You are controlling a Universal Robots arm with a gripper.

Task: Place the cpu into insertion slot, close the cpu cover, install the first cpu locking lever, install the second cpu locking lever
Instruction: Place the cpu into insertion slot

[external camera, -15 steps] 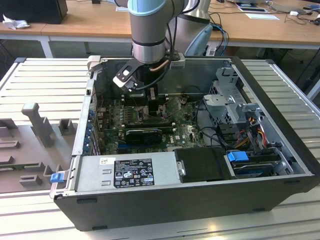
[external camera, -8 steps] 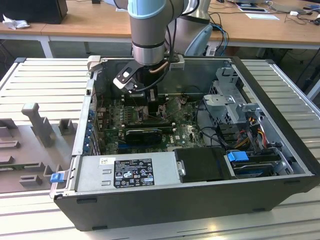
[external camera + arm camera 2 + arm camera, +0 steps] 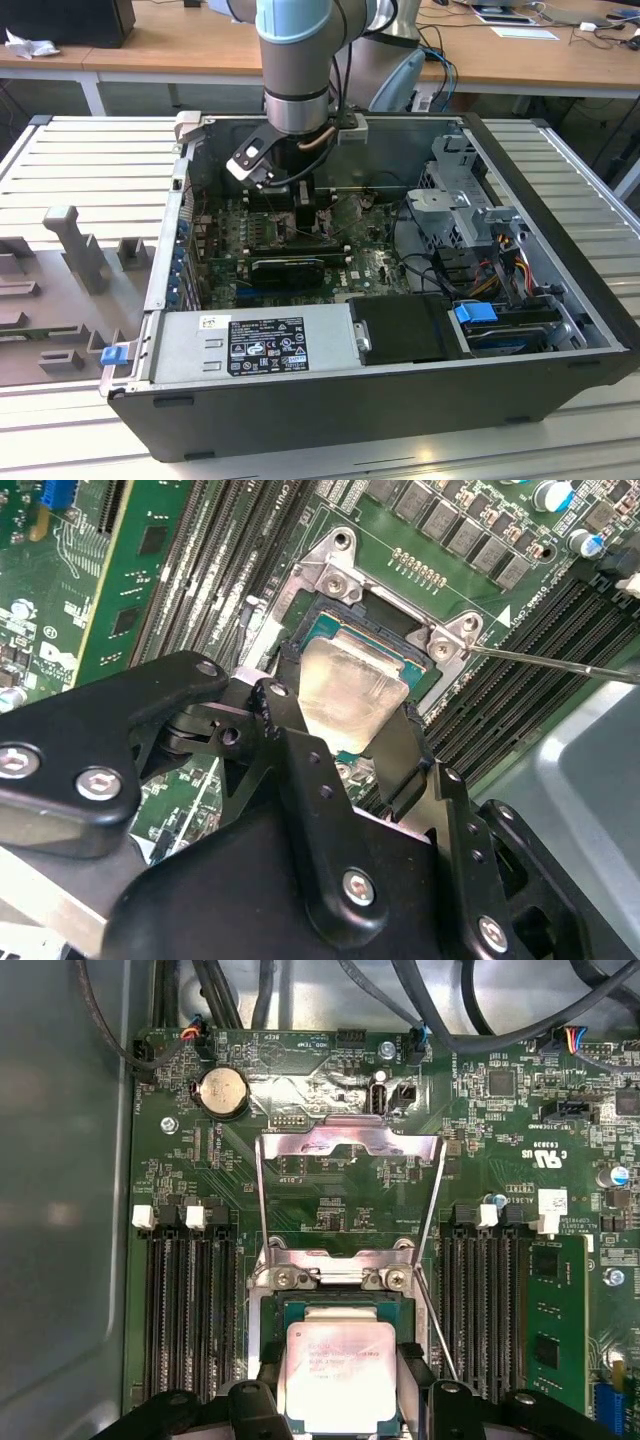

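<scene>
My gripper [image 3: 345, 725] reaches down into the open computer case [image 3: 150, 290], over the green motherboard. Its black fingers [image 3: 408, 748] flank the cpu [image 3: 350, 680], a pale silver square, and are shut on its two sides. The cpu [image 3: 340, 1360] lies in the insertion slot [image 3: 340, 1305], slightly tilted; whether it is seated I cannot tell. The cpu cover [image 3: 350, 1140], a silver frame with a big window, stands swung open beyond the slot. A thin locking lever [image 3: 560, 665] sticks out to one side of the slot, unlatched.
Black memory slots [image 3: 190, 1310] run along both sides of the slot. A long black card [image 3: 290, 268] lies nearer the front of the case. Cables [image 3: 420, 215], a drive cage [image 3: 460, 200] and the power supply [image 3: 260, 345] crowd the case, and its walls close in all round.
</scene>
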